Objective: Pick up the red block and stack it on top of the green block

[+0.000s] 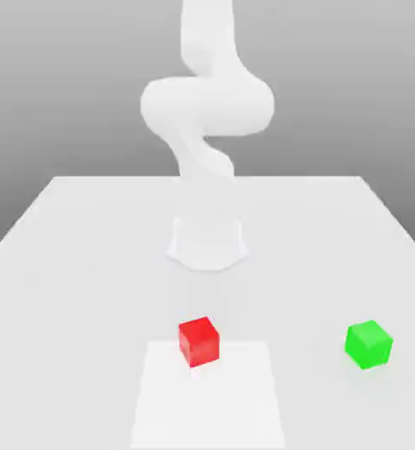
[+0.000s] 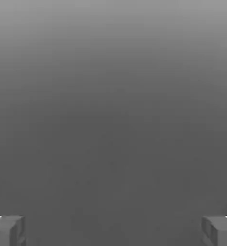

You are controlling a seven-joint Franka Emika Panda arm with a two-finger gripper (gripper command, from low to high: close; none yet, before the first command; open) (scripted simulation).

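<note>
Red and shiny, the red block (image 1: 199,341) sits on the pale surface (image 1: 61,264) at about six o'clock in the exterior view, low and close to the middle. It rests on the far edge of a slightly brighter square patch (image 1: 207,404). The green block (image 1: 367,344) sits well apart from it, at about four o'clock. Both are small cubes with flat, smooth faces and sharp corners, and they look about the same size. The white arm (image 1: 206,114) is round and smooth and stands at twelve o'clock, behind both blocks.

In the hand view, the gripper (image 2: 113,230) is spread wide. Its two grey fingertips (image 2: 7,230) are blocky and stand far apart, with nothing between them. It holds nothing.

The red block has not been picked up yet, so the whole job is still to do. A few things could go wrong. If the gripper comes down off to one side, a fingertip could bump the red block and push it away. Smooth faces may slip if the squeeze is weak or crooked. Later, if the red block is let go off-centre, it could tip off the green block.
</note>
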